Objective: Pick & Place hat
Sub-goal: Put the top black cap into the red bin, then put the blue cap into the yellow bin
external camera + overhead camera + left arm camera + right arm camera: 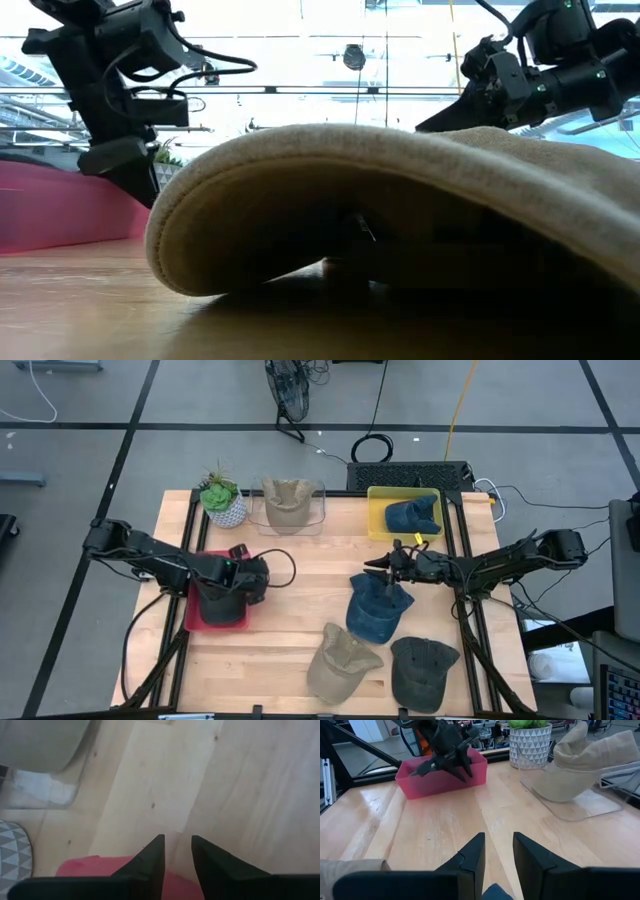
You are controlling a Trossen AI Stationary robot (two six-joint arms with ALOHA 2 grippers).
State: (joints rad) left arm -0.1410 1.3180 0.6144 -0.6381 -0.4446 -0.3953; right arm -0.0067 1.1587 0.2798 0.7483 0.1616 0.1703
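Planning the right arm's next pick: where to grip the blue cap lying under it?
Judging by the high view, the blue denim cap lies flat, crown toward the right gripper. Pinch a fold of the soft crown from straight above; the brim looks too flat against the table.

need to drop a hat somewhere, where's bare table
Bare wood lies mid-table between the red bin, the clear tray and the blue hat. The front left corner below the red bin is free too. Front right is crowded: tan hat, dark hat.
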